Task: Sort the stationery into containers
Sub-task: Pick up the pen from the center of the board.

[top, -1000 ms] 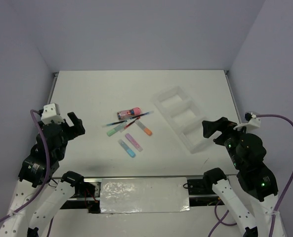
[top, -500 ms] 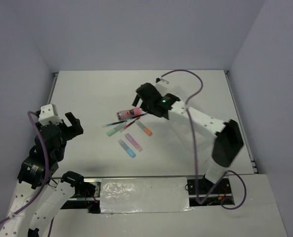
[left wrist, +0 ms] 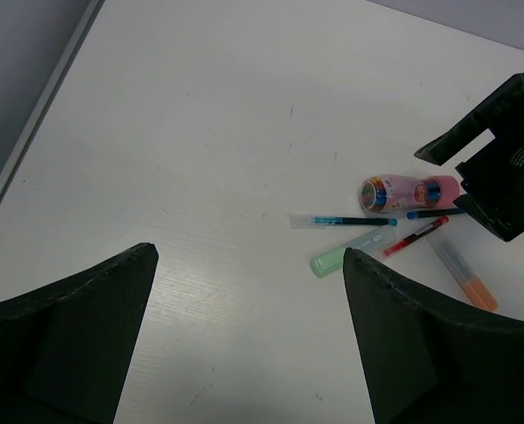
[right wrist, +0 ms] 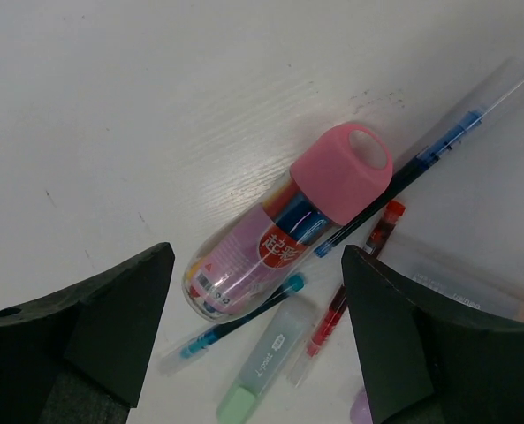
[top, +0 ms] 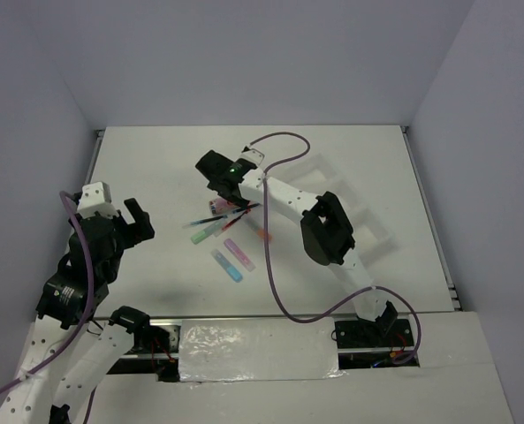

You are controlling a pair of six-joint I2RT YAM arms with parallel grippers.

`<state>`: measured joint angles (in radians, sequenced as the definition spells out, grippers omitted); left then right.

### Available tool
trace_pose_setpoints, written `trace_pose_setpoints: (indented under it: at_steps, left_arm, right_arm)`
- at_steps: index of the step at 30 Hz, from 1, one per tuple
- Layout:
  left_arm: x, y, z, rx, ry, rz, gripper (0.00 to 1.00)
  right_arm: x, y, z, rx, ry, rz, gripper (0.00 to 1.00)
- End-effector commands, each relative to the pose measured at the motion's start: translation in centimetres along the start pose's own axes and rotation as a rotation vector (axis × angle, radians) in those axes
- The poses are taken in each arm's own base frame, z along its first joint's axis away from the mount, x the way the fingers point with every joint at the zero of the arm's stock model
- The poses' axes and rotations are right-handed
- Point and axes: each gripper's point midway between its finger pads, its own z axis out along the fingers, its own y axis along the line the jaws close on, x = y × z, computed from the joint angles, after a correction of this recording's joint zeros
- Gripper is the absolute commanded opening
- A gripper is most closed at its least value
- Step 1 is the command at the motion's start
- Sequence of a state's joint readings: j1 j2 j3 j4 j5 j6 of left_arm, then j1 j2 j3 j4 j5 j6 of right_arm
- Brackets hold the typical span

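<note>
The stationery lies in a loose pile at mid-table: a pink-capped stubby cylinder, a green stick, a teal pen, a red pen and a dark-blue pen. The top view also shows the purple stick, blue stick and orange stick. My right gripper is open and hovers over the cylinder, a finger on either side, above the table. My left gripper is open and empty, left of the pile. The white tray is partly hidden behind the right arm.
The right arm stretches across the table's middle, over the tray. Its cable loops behind it. Walls enclose the table on the left, back and right. My right gripper shows as a black shape in the left wrist view.
The right arm has swung from the right side of the table to the pile and now hangs over the pink cylinder. The left arm has barely moved.
</note>
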<state>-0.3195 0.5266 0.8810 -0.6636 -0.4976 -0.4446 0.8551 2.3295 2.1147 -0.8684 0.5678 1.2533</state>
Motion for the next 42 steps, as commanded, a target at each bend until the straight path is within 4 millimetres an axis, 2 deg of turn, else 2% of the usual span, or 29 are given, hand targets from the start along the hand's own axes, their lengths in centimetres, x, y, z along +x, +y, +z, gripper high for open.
trace_pose_setpoints:
  at_steps: [1, 7, 10, 17, 21, 25, 33, 34, 38, 42]
  left_arm:
    - [-1.3, -0.6, 0.0, 0.032, -0.050, -0.009, 0.99]
    - [-1.2, -0.6, -0.1, 0.034, -0.049, -0.011, 0.99]
    - [-1.3, -0.6, -0.2, 0.039, -0.056, -0.013, 0.99]
    - [-1.3, -0.8, -0.2, 0.047, -0.055, -0.012, 0.99]
    - [-1.3, -0.8, -0.2, 0.050, -0.054, -0.012, 0.99]
    - [-1.3, -0.9, -0.2, 0.054, -0.055, -0.012, 0.99]
    - [-1.2, -0.9, -0.1, 0.054, -0.051, -0.010, 0.99]
    - [-1.2, -0.9, -0.1, 0.053, -0.049, -0.009, 0.99]
    - [-1.2, -0.9, -0.1, 0.051, -0.049, -0.008, 0.99]
    - [-1.1, -0.9, -0.1, 0.051, -0.047, -0.008, 0.99]
  right_arm:
    - [-0.7, 0.4, -0.5, -0.005, -0.030, 0.037, 0.84]
    - [1.0, -0.3, 1.8, 0.013, 0.024, 0.048, 0.84]
    - [1.2, -0.5, 3.1, 0.029, 0.039, 0.056, 0.84]
    - [0.5, -0.2, 4.8, 0.016, 0.046, 0.073, 0.82]
    - [0.2, 0.3, 5.4, -0.007, 0.046, 0.080, 0.76]
    - [0.4, 0.7, 5.5, -0.029, 0.061, 0.081, 0.69]
    - [1.4, 0.5, 4.5, -0.071, 0.108, 0.089, 0.72]
    - [0.9, 0.8, 3.9, -0.086, 0.107, 0.096, 0.71]
    - [0.6, 1.2, 2.9, -0.099, 0.098, 0.091, 0.55]
    - [0.0, 1.5, 2.1, -0.117, 0.092, 0.094, 0.53]
